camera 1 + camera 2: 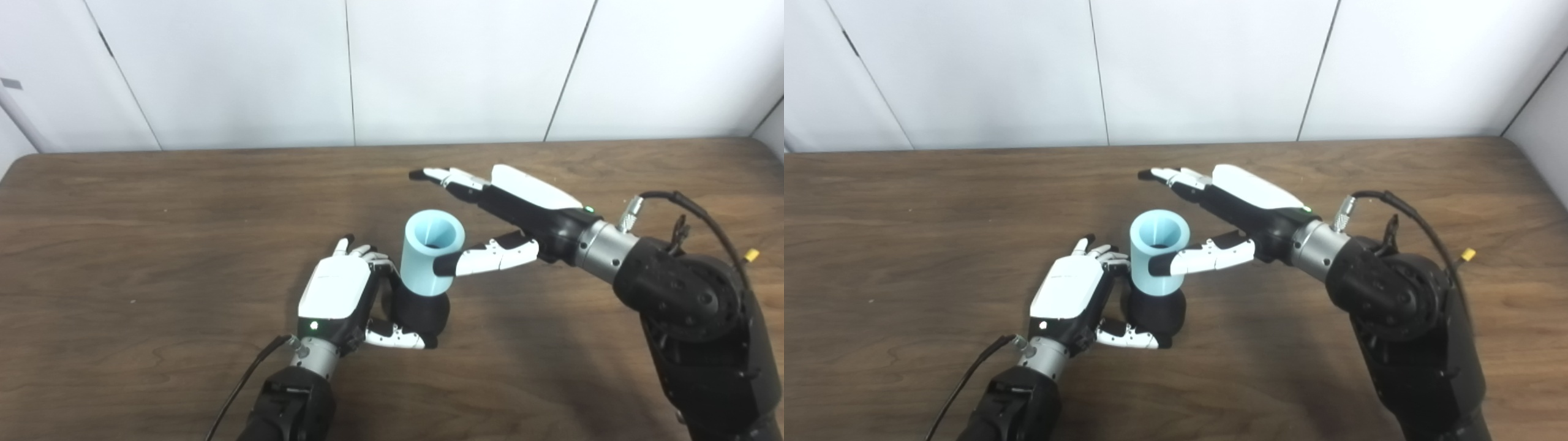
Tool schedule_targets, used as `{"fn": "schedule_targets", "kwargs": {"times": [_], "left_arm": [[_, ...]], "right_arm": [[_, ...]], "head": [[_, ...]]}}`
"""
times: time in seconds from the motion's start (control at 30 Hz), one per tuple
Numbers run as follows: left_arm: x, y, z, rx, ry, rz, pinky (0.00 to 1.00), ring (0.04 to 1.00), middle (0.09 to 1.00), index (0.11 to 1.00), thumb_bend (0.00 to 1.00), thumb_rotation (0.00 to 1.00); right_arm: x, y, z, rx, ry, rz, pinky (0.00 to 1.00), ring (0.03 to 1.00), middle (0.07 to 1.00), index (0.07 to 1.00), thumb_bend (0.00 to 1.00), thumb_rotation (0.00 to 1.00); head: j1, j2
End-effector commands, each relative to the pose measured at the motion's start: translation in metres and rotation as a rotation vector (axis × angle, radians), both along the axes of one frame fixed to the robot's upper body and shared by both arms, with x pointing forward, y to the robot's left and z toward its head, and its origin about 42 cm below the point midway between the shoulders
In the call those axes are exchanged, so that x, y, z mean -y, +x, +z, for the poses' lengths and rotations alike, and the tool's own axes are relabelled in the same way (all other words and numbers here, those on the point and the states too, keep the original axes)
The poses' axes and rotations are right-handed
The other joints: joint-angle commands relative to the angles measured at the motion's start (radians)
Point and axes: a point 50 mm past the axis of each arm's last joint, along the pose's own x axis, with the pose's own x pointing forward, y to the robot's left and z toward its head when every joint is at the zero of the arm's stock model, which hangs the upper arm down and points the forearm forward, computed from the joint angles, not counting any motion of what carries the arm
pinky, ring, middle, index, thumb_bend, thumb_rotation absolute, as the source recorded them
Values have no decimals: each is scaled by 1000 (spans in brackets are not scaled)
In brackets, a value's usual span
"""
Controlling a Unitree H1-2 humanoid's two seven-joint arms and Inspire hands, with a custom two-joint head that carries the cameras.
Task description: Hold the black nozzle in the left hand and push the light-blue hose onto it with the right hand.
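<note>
Black nozzle [422, 313] sits gripped in the left hand [340, 294], light-blue hose [430, 252] seated on top; the right hand [511, 211] spreads wide, thumb [490, 257] touching the hose.

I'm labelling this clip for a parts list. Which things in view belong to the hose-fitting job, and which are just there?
Part of the job:
- black nozzle
- light-blue hose, seated on it
- left hand, around the nozzle
- right hand, open

Just there:
- wooden table
- white wall panels
</note>
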Motion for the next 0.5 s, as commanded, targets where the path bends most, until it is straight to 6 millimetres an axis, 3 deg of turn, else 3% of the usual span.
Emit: {"fn": "schedule_targets", "kwargs": {"times": [0.0,0.23,0.47], "left_arm": [[5,-4,-5,-43,9,-36,1000,876,750,480,523,54],[5,-5,-5,-40,7,-35,1000,871,747,480,523,54],[4,-4,-5,-46,10,-35,1000,871,747,480,523,54]], "right_arm": [[2,-6,15,125,-5,19,977,999,977,953,639,871],[2,-18,13,202,-11,67,949,976,958,915,595,857],[1,-31,11,294,-104,123,999,999,980,933,597,891]], "head": [[-1,1],[-1,3],[-2,3]]}}
